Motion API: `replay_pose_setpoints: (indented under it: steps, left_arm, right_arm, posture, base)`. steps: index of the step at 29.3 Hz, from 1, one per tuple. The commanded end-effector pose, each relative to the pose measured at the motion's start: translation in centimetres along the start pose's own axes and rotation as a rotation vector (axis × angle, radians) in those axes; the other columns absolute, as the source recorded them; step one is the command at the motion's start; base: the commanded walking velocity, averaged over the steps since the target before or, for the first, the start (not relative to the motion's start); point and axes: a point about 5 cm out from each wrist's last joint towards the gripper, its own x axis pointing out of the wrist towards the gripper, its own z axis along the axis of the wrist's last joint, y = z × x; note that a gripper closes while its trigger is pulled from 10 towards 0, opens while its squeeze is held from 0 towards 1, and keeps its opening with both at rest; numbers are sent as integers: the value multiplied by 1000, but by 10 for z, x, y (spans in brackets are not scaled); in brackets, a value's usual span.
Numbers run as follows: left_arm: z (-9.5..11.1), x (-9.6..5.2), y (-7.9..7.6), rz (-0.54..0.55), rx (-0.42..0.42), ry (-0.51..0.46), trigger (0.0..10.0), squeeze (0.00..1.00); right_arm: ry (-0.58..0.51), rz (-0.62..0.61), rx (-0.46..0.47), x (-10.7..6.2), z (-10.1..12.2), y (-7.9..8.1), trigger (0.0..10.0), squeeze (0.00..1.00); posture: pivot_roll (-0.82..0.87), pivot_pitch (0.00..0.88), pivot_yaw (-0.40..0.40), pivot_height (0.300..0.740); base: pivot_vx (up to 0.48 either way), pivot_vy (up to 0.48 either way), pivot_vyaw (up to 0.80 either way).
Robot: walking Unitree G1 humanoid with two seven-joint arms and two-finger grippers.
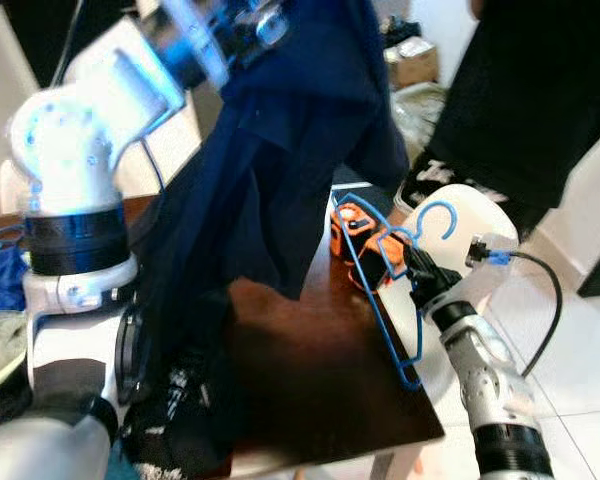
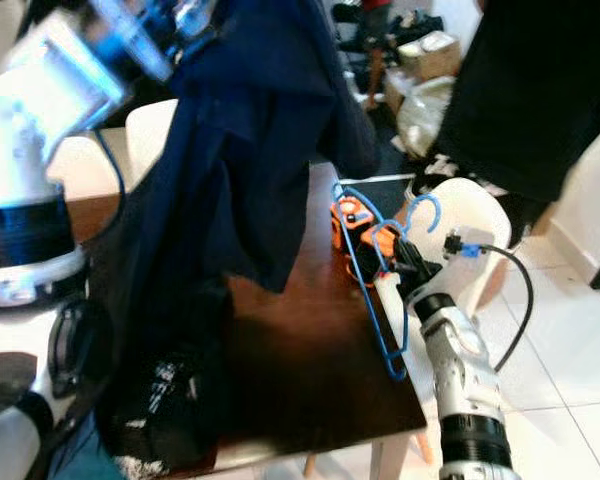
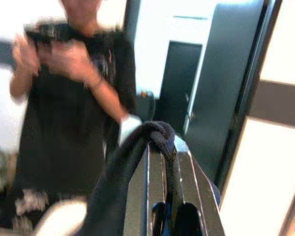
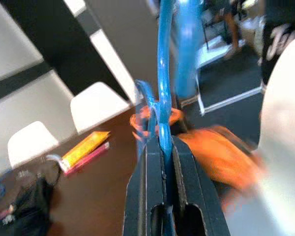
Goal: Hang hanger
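Observation:
A blue wire hanger (image 1: 382,300) stands over the right end of the dark wooden table (image 1: 310,390), hook (image 1: 435,218) up. My right gripper (image 1: 412,262) is shut on it near the neck; the right wrist view has the blue wire (image 4: 162,132) pinched between the black fingers (image 4: 184,187). A dark navy garment (image 1: 270,170) hangs from my raised left gripper (image 1: 245,30) at the top, draping down to the table. In the left wrist view the fabric (image 3: 137,157) is clamped between the fingers (image 3: 199,196).
An orange device (image 1: 365,245) lies on the table behind the hanger. A person in black (image 1: 520,90) stands at the far right by a white chair (image 1: 475,215). A yellow packet (image 4: 83,146) lies on the table. White tiled floor is at right.

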Motion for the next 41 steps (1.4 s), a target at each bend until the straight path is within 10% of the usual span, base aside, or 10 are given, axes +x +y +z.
replay_pose_setpoints:
  steps: [1,12,25,34,41]
  left_arm:
    - [-4,-12,5,51,2,21,0,0]
    - [-107,-90,11,303,-131,327,0,0]
    - [-109,-155,9,549,-29,457,0,0]
    - [-117,-179,22,728,36,485,0,0]
    - [-127,-166,15,685,-13,433,0,0]
  right_arm:
    - [0,28,22,0,-1,4,10000,0]
    - [10,57,21,-2,-1,5,10000,0]
    - [23,75,38,0,0,4,10000,0]
    - [25,97,59,0,1,4,10000,0]
    - [32,98,62,0,2,2,10000,0]
  posture:
    - [25,26,27,740]
    - [17,23,35,740]
    - [20,49,21,740]
    - [15,56,12,740]
    - [11,52,11,740]
  base:
    - [0,0,0]
    - [0,0,0]
    - [0,0,0]
    - [0,0,0]
    - [0,0,0]
